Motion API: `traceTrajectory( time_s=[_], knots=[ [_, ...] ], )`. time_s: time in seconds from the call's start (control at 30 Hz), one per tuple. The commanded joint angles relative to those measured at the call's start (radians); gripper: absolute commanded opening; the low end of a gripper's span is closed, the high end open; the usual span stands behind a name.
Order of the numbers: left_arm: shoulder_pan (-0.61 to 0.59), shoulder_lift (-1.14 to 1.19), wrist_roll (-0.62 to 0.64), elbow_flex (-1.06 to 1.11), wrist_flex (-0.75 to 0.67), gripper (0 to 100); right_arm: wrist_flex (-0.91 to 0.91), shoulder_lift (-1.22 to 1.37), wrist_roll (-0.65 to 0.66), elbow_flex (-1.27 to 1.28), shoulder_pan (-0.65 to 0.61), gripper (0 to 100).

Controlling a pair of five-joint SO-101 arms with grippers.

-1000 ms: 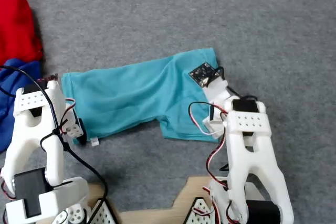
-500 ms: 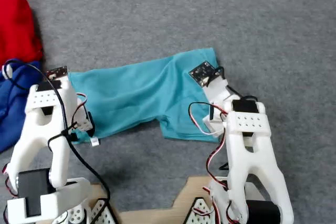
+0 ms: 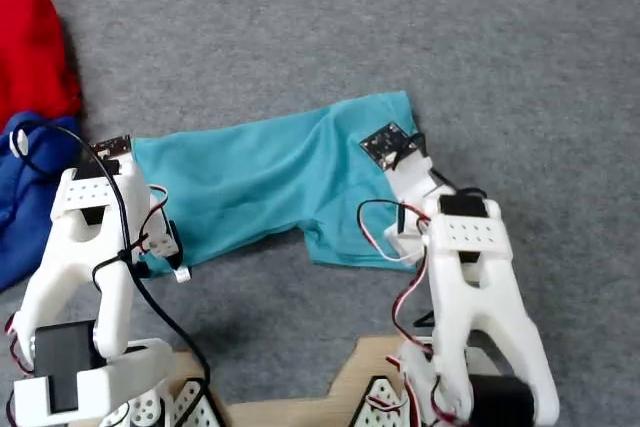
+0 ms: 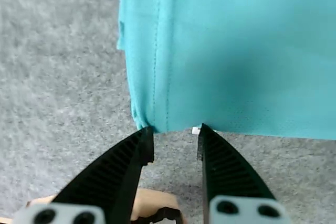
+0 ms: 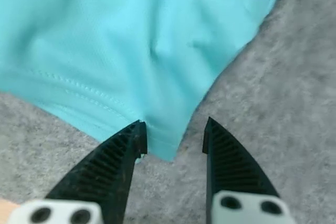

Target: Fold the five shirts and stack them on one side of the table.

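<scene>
A teal shirt (image 3: 270,182) lies spread across the middle of the grey table. My left gripper (image 4: 176,137) is open, its tips at the shirt's (image 4: 231,51) hemmed corner near the front left. The left arm (image 3: 95,237) stands over that corner in the high view. My right gripper (image 5: 173,135) is open around the shirt's (image 5: 142,40) near right corner, one finger over the hem, the other over bare cloth. The right arm (image 3: 450,247) sits at the shirt's right end. A red shirt (image 3: 35,42) and a blue shirt (image 3: 25,187) lie heaped at the left edge.
The grey cloth table (image 3: 400,27) has free room at the back and right. A wooden base edge (image 3: 330,402) lies along the front between the arms. Cables (image 3: 130,267) loop off the left arm.
The left arm has moved right and forward, from beside the shirt's left edge to over its near left corner. The right arm has shifted only slightly.
</scene>
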Motion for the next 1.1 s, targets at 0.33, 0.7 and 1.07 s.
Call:
traceTrajectory(
  time_s=[0.33, 0.7, 1.07],
  knots=[
    [0.015, -0.027, 0.006, 0.043, -0.04, 15, -0.005, 0.248, -0.063, -0.116, 0.045, 9.4],
    [0.015, -0.027, 0.011, 0.034, -0.106, 3, -0.006, 0.248, -0.095, -0.117, 0.045, 9.1],
    [0.017, -0.027, 0.012, 0.023, -0.146, 2, -0.009, 0.243, -0.098, -0.119, 0.045, 2.1]
  ],
)
